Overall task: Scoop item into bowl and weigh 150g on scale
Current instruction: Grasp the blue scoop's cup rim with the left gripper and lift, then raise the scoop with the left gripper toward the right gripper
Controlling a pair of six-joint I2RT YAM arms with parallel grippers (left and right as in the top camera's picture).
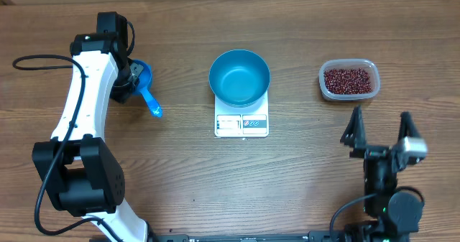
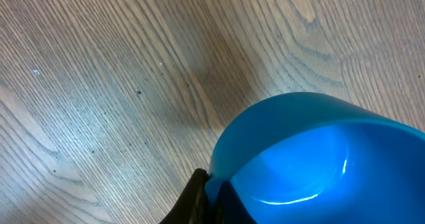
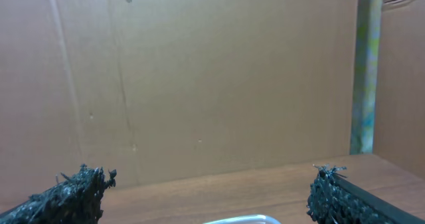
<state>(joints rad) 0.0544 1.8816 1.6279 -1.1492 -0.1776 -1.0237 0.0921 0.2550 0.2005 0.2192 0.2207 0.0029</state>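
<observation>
Blue bowl (image 1: pixel 239 77): round, deep and glossy, its inside plain blue; it sits on the scale at mid-tabletop and covers the scale's rear part.
Scale (image 1: pixel 241 122): white and square; the front strip with display and buttons shows just in front of the bowl.
Beans (image 1: pixel 349 80): a dark red-brown heap lying in the tub, right of the bowl and apart from it.
Tub (image 1: pixel 321 84): clear plastic, a rounded rectangle, standing at the right rear of the tabletop; a bit of its rim (image 3: pixel 242 219) peeks in at the bottom of the right wrist view.
Scoop (image 1: pixel 149 97): small and blue, on the left side, well apart from the bowl; its handle points to the front right. Its cup (image 2: pixel 319 164) fills the lower right of the left wrist view.
Left jaws: clamped on the scoop at its cup end; one dark finger (image 2: pixel 192 201) touches the cup's rim. The scoop hangs above the wood.
Right jaws: spread wide, holding nothing, in front of the tub near the front right; the fingertips (image 3: pixel 73 194) frame a cardboard wall (image 3: pixel 199 84).
Tabletop (image 1: pixel 302 170): brown wood grain.
</observation>
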